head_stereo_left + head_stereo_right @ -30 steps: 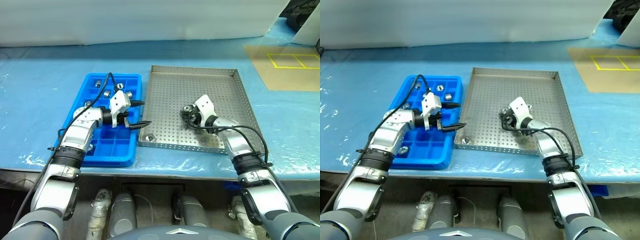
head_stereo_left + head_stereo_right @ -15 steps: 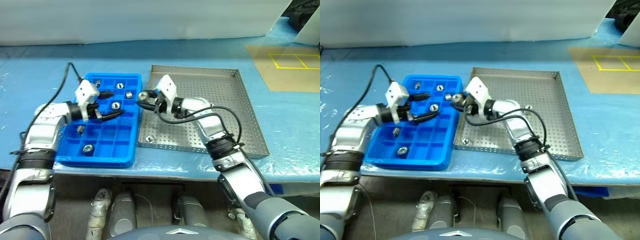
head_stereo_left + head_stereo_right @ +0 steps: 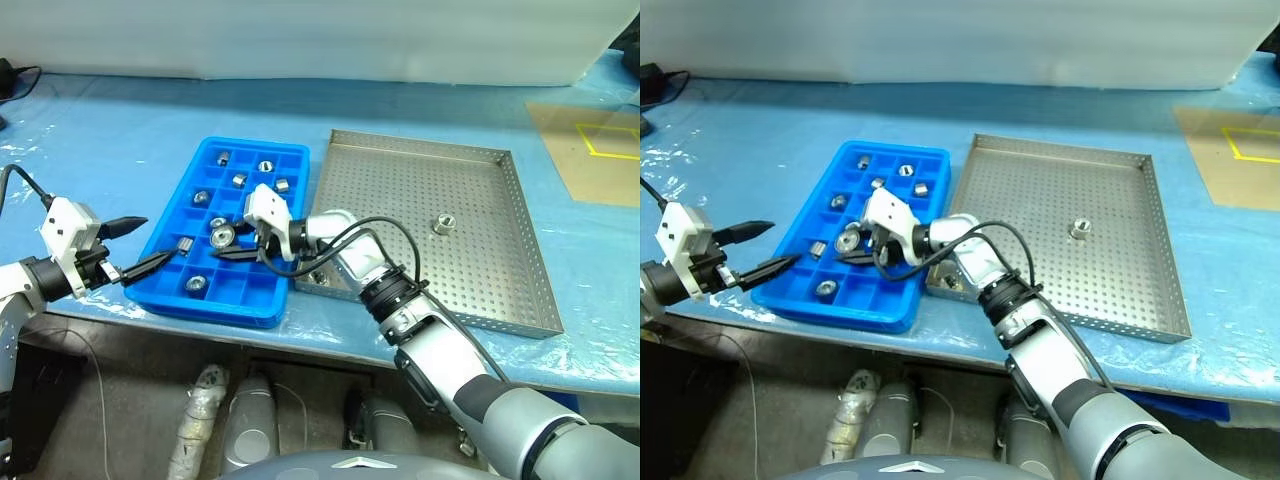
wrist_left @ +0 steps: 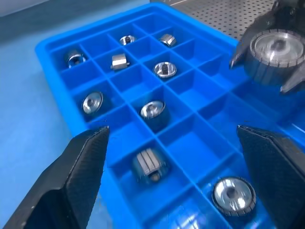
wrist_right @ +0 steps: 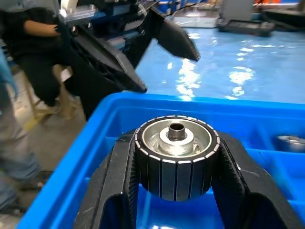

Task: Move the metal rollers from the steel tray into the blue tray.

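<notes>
The blue tray lies left of the steel tray. My right gripper reaches across over the blue tray's middle compartments, shut on a ribbed metal roller that is held above the cells. Several rollers lie in separate compartments. One roller stands on the steel tray's perforated floor. My left gripper hovers open with nothing between its fingers at the blue tray's left front edge, pointing toward the right gripper.
Both trays rest on a table covered in blue film, whose front edge runs just below the blue tray. A tan board with yellow tape lies at the far right. A black cable loops off my right wrist over the steel tray's left front corner.
The right gripper carried the roller leftward from the steel tray's left rim to over the blue tray. The left gripper drew back to the left, out of the blue tray. The camera also shifted.
</notes>
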Controlling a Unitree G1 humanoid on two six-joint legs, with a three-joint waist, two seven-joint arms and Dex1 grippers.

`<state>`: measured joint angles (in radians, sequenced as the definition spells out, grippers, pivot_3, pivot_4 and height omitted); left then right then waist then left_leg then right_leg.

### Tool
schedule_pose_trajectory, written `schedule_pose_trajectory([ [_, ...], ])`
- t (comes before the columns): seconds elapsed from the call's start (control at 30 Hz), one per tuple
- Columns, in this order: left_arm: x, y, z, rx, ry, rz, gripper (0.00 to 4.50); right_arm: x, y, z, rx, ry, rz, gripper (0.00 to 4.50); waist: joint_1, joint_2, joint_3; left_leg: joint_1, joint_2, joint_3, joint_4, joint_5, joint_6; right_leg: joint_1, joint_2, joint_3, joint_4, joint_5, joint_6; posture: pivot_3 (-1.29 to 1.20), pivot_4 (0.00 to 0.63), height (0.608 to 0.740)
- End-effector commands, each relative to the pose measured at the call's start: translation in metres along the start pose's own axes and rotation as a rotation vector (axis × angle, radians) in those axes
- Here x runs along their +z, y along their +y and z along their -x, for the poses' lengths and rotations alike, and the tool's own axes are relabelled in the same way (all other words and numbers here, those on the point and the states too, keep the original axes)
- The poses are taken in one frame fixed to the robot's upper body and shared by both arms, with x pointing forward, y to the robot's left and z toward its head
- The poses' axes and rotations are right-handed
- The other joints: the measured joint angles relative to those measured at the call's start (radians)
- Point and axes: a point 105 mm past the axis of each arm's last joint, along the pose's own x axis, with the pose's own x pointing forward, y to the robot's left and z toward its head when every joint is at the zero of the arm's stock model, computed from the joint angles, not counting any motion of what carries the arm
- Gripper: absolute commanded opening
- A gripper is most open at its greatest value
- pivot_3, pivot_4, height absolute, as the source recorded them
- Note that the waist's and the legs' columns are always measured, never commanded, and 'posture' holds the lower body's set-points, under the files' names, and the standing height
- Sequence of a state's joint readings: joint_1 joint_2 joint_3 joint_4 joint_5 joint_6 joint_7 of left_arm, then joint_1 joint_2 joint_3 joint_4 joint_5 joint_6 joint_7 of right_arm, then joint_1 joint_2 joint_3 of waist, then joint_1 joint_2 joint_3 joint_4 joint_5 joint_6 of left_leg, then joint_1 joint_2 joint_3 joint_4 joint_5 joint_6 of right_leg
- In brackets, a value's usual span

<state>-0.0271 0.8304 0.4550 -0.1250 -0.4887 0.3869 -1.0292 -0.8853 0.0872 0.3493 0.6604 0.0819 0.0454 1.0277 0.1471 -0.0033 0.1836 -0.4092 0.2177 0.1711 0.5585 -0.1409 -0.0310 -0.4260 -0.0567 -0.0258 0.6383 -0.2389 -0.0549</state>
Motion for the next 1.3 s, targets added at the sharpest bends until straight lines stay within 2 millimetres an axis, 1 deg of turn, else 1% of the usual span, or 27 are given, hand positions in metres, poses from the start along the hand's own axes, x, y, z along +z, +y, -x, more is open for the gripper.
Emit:
schedule_pose_trajectory([
  [0.03,0.018,-0.005,0.003,0.007,-0.042,-0.047,4.5,0.009,-0.001,-0.005,0.013,-0.024,0.047,1.65,0.009,0.0,0.0,0.0,0.0,0.0,0.0,0.0,0.0,0.0,0.0,0.0,0.0,0.0,0.0,0.39,0.15,0.74],
  [0.13,0.019,-0.015,0.001,-0.013,-0.05,-0.043,4.5,-0.004,-0.004,-0.004,-0.014,0.013,0.052,1.65,0.014,-0.001,0.0,0.001,0.0,-0.003,0.0,0.0,0.0,0.0,0.0,0.0,0.001,0.0,0.0,0.39,0.15,0.74],
  [0.2,0.018,-0.017,-0.001,-0.016,-0.05,-0.041,4.5,-0.01,-0.008,-0.001,-0.044,0.027,0.039,1.65,0.016,-0.001,0.0,0.001,0.0,-0.006,-0.001,0.001,-0.001,0.0,0.0,0.0,0.001,0.0,0.0,0.39,0.15,0.74],
  [0.37,0.018,-0.016,-0.003,-0.021,-0.05,-0.037,4.5,-0.022,-0.012,0.005,-0.064,0.078,0.093,1.65,0.018,-0.001,0.0,0.002,0.0,-0.007,-0.003,0.002,-0.003,0.0,0.001,0.001,0.001,0.0,0.0,0.36,0.15,0.74],
  [0.47,0.019,-0.014,-0.009,-0.029,-0.055,-0.038,4.5,-0.023,-0.01,0.004,-0.065,0.058,0.072,1.65,0.019,-0.001,0.0,0.002,0.0,-0.007,-0.003,0.002,-0.003,0.0,0.0,0.0,0.001,0.0,0.0,0.34,0.15,0.74],
  [0.5,0.019,-0.015,-0.011,-0.036,-0.058,-0.038,4.5,-0.019,-0.011,0.004,-0.077,0.03,0.054,2.21,0.019,-0.001,0.0,0.002,0.0,-0.007,-0.003,0.002,-0.003,0.0,0.0,0.001,0.001,0.0,0.0,0.33,0.15,0.74],
  [0.53,0.019,-0.016,-0.013,-0.046,-0.059,-0.04,4.5,-0.015,-0.011,0.004,-0.08,0.008,0.038,2.36,0.018,-0.001,0.0,0.002,0.0,-0.007,-0.003,0.002,-0.003,0.0,0.0,0.001,0.001,0.0,0.0,0.33,0.15,0.74],
  [0.6,0.02,-0.017,-0.017,-0.064,-0.06,-0.044,4.5,-0.012,-0.013,0.005,-0.09,-0.002,0.035,2.9,0.017,-0.001,0.0,0.003,0.0,-0.007,-0.003,0.002,-0.003,0.0,0.001,0.001,0.001,0.0,0.0,0.31,0.15,0.74],
  [0.67,0.022,-0.016,-0.021,-0.077,-0.065,-0.046,4.5,-0.02,-0.013,0.01,-0.083,0.055,0.064,3.59,0.014,-0.001,0.0,0.002,0.0,-0.007,-0.003,0.002,-0.003,0.0,0.001,0.001,0.002,0.0,0.0,0.29,0.15,0.74],
  [0.7,0.024,-0.016,-0.024,-0.086,-0.07,-0.047,4.5,-0.022,-0.013,0.015,-0.079,0.07,0.074,3.89,0.013,-0.001,0.0,0.002,0.0,-0.007,-0.003,0.002,-0.003,0.0,0.001,0.001,0.002,0.0,0.0,0.28,0.15,0.74],
  [0.83,0.027,-0.018,-0.034,-0.138,-0.081,-0.043,4.5,-0.017,-0.034,0.039,-0.201,0.053,0.056,3.89,0.013,-0.001,-0.001,0.002,-0.001,-0.004,-0.002,0.002,-0.003,0.001,0.001,0.001,0.002,0.0,0.0,0.24,0.15,0.74],
  [0.93,0.031,-0.022,-0.046,-0.189,-0.104,-0.048,4.5,-0.011,-0.04,0.061,-0.24,0.037,0.036,3.89,0.012,-0.002,-0.001,0.003,-0.001,-0.001,-0.001,0.002,-0.004,0.002,0.0,0.001,0.002,0.0,0.0,0.21,0.15,0.74],
  [0.97,0.034,-0.025,-0.051,-0.21,-0.116,-0.049,4.5,-0.008,-0.039,0.069,-0.239,0.033,0.026,3.89,0.012,-0.002,-0.001,0.003,-0.001,-0.001,-0.001,0.003,-0.004,0.002,0.0,0.001,0.002,0.0,0.0,0.15,0.15,0.74],
  [1.0,0.037,-0.029,-0.059,-0.242,-0.132,-0.048,4.5,-0.008,-0.035,0.082,-0.227,0.04,0.007,3.89,0.011,-0.002,-0.001,0.003,-0.001,-0.001,-0.001,0.003,-0.004,0.002,0.001,0.001,0.002,0.0,0.0,0.13,0.15,0.74],
  [1.03,0.039,-0.032,-0.065,-0.263,-0.141,-0.049,4.5,-0.009,-0.032,0.089,-0.217,0.048,-0.007,3.89,0.009,-0.002,-0.001,0.003,-0.002,0.0,-0.001,0.003,-0.004,0.002,0.001,0.001,0.002,0.0,0.0,0.13,0.15,0.74],
  [1.13,0.041,-0.043,-0.084,-0.341,-0.163,-0.053,4.5,-0.022,-0.02,0.122,-0.203,0.151,0.005,3.89,0.0,-0.002,-0.001,0.003,-0.004,0.0,0.001,0.004,-0.007,0.002,0.002,0.001,0.002,0.0,0.001,0.06,0.15,0.74],
  [1.2,0.043,-0.048,-0.094,-0.38,-0.174,-0.055,4.5,-0.024,-0.014,0.14,-0.201,0.2,0.013,3.89,-0.004,-0.002,-0.001,0.003,-0.004,0.0,0.001,0.004,-0.007,0.002,0.002,0.001,0.002,0.0,0.001,0.03,0.15,0.74],
  [1.27,0.043,-0.051,-0.103,-0.41,-0.183,-0.057,4.5,-0.022,-0.011,0.154,-0.199,0.238,0.021,3.89,-0.015,-0.002,-0.001,0.003,-0.004,0.0,0.002,0.004,-0.007,0.002,0.003,0.002,0.002,0.0,0.001,0.01,0.15,0.74],
  [1.3,0.043,-0.052,-0.106,-0.418,-0.186,-0.058,4.5,-0.021,-0.01,0.159,-0.201,0.249,0.022,3.89,-0.023,-0.002,-0.001,0.003,-0.004,0.0,0.002,0.005,-0.007,0.002,0.003,0.002,0.002,0.0,0.001,0.01,0.15,0.74],
])
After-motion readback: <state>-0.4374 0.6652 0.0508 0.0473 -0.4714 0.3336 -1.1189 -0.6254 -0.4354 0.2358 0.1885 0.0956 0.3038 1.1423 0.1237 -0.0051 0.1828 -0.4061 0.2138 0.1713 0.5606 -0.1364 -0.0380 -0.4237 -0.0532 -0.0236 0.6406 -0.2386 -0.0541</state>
